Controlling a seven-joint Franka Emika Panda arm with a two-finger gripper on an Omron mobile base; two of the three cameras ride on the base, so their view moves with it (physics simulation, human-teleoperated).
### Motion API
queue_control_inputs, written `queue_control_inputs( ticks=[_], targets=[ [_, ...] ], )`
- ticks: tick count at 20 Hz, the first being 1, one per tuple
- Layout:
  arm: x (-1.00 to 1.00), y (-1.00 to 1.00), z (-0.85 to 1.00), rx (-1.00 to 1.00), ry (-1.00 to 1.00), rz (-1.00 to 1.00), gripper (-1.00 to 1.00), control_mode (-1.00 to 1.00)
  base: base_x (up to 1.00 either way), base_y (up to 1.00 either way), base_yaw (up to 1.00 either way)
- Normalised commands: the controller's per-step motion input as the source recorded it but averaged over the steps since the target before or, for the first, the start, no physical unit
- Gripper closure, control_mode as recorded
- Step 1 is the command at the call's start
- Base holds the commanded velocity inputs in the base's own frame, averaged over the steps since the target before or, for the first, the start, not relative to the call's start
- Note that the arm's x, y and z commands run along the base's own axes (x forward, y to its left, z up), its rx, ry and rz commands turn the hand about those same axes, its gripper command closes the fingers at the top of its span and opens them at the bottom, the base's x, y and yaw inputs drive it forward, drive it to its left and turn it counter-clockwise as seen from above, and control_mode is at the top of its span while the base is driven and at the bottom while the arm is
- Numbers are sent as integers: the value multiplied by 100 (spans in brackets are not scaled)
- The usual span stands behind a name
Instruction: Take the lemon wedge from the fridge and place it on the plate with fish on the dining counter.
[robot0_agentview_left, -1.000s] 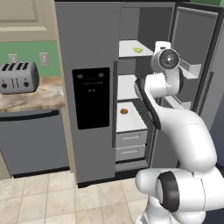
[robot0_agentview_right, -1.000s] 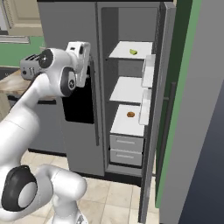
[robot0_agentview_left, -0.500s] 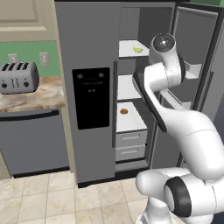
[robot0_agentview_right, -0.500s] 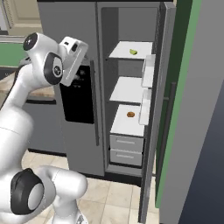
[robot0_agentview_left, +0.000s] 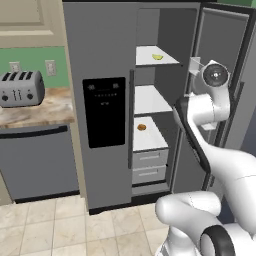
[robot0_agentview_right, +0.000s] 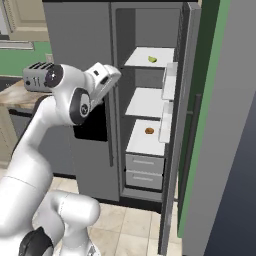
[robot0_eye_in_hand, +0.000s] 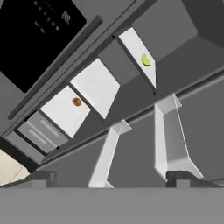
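A: Any legible writing? The setting?
B: Only digits, which look like "88", on the dispenser panel (robot0_agentview_left: 104, 112) on the fridge (robot0_agentview_left: 100, 50); its other marks are unreadable. Beige tile floor (robot0_agentview_left: 50, 225) below the fridge, green wall, toaster (robot0_agentview_left: 21, 89) on a marbled countertop (robot0_agentview_left: 35, 107) to its left.
A: Fridge contents?
B: Door open. Lemon wedge (robot0_agentview_left: 157, 57) on the top shelf; a brown item (robot0_agentview_left: 141, 127) on the third; two drawers (robot0_agentview_left: 148, 166) beneath.
A: Gripper (robot0_eye_in_hand: 111, 177)?
B: Fingers spread wide, empty, outside the fridge, well apart from the wedge.
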Motion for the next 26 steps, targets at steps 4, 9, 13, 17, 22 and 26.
queue_control_inputs(
  ticks=[4,9,13,17,22,26],
  targets=[
    [0,-9,-2,29,-22,-12,-100,-100,0,0,0],
    [-6,36,0,34,-20,-18,-100,-100,0,0,0],
    [0,28,1,30,-1,-5,-100,-100,0,0,0],
    [0,2,-1,17,0,0,-100,-100,0,0,0],
    [13,0,0,18,1,0,-100,-100,0,0,0],
    [1,-16,9,19,5,0,-100,-100,0,0,0]
  ],
)
